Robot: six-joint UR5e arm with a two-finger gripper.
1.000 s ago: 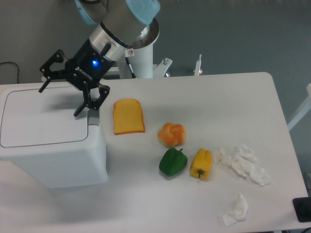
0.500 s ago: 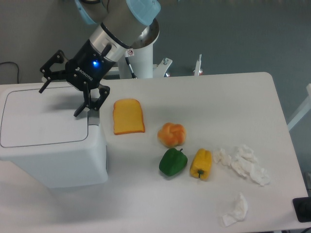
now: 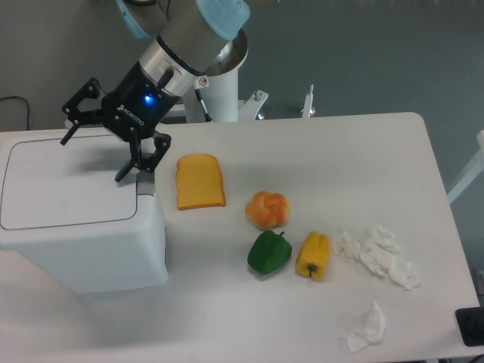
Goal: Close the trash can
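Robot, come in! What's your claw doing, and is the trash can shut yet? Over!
Gripper open, empty, over the trash can. Lid lies flat, looks shut. Nothing in the way.

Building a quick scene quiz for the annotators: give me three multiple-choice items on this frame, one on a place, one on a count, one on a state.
1. Where does the toast slice lie?
A. on the trash can lid
B. on the table, right of the trash can
C. between the two peppers

2. How many peppers are on the table?
A. one
B. two
C. three

3. How does the trash can lid stand?
A. propped upright
B. off and lying on the table
C. down flat on the bin

Key:
1 B: the slice lies on the table just past the bin's right edge.
2 B: one green pepper and one yellow pepper side by side.
3 C: the lid lies level with the rim, and the hand hangs open over it, holding nothing.
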